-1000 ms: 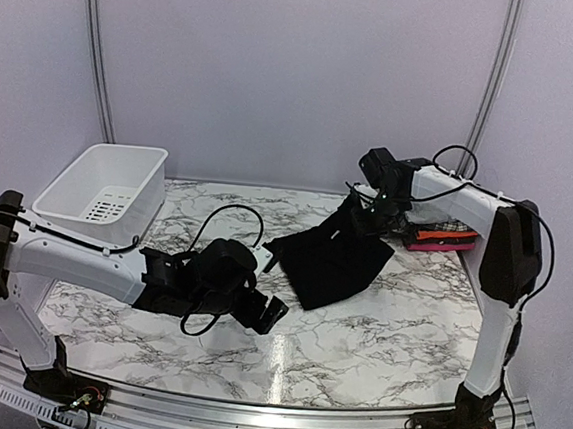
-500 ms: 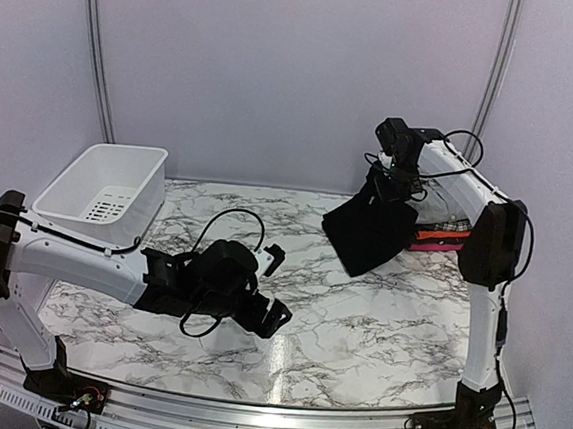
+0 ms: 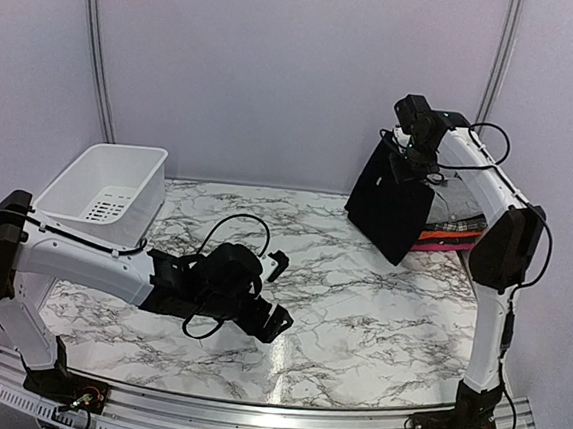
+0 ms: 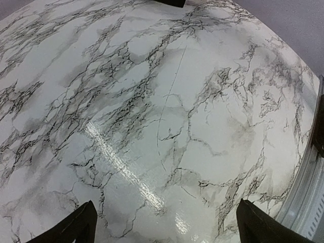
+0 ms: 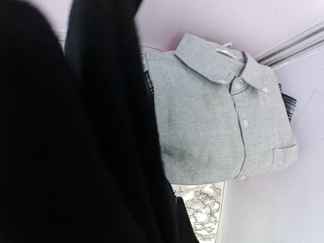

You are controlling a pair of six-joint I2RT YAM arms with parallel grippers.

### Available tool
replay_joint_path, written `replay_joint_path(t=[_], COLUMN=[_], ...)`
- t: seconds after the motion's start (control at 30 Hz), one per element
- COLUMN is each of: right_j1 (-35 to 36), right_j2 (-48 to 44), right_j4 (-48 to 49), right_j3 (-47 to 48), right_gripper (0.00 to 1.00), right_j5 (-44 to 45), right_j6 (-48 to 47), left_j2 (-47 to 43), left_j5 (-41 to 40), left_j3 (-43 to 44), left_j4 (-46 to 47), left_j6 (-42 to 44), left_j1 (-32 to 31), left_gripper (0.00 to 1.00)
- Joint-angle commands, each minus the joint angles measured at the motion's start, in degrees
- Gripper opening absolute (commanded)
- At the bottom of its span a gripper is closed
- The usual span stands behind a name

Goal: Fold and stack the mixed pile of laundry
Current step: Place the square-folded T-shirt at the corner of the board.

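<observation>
Since a second ago the right arm has risen and swung toward the back right corner, carrying the large black cloth (image 3: pixel 392 202) off the marble table (image 3: pixel 379 303), where it had been lying; the left arm has barely shifted. From the overhead view, the right gripper (image 3: pixel 410 153) is closed on the cloth's top edge, and the cloth hangs as a compact dark panel, clear of the table, just in front of the stack of folded garments (image 3: pixel 449 235) at the far right edge. The left gripper (image 3: pixel 278 293) hovers low over the table's middle with its jaws fully apart and nothing between them; a white slotted basket (image 3: pixel 108 191) sits at the far left. The left wrist view shows only bare marble table (image 4: pixel 152 101) between the widely parted tips of the left gripper (image 4: pixel 164 230). The right wrist view is half filled by the hanging black cloth (image 5: pixel 55 131), which hides the fingers; past it the grey collared button shirt (image 5: pixel 223 121) lies folded on top of the stack, with a black-and-white plaid piece (image 5: pixel 289 103) peeking out underneath. The task looks nearly finished: this cloth seems the last loose piece, and setting it on the stack remains
</observation>
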Motion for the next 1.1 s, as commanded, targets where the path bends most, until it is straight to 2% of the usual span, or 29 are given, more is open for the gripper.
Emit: replay_joint_path(t=[0.0, 0.3, 0.53, 0.73, 0.8, 1.07], right_j1=[0.0, -3.9, -13.8, -24.1, -26.7, -32.3], right_j2=[-4.2, -4.1, 0.2, 5.8, 9.0, 14.3], right_j4=[1.4, 2.5, 4.3, 10.1, 10.8, 14.9], right_j3=[3.8, 9.3, 10.9, 12.7, 13.9, 15.5], right_gripper=[0.00, 0.00, 0.00, 0.00, 0.03, 0.00], right_j5=[0.5, -0.9, -7.4, -16.8, -20.9, -20.9], right_j6=[-0.5, -0.5, -0.5, -1.6, -2.0, -1.2], left_j2=[-0.3, 0.1, 2.1, 4.6, 5.6, 7.1], left_j5=[0.6, 0.9, 0.4, 0.9, 1.8, 3.4], left_j3=[0.6, -0.1, 2.0, 4.9, 5.8, 7.4], left_j4=[-1.3, -1.3, -3.3, -4.9, -5.6, -7.1], left_j6=[0.5, -0.2, 0.2, 0.7, 0.8, 0.1], left_j1=[0.2, 0.2, 0.2, 1.3, 1.9, 3.8], left_gripper=[0.99, 0.99, 0.99, 0.99, 0.99, 0.99])
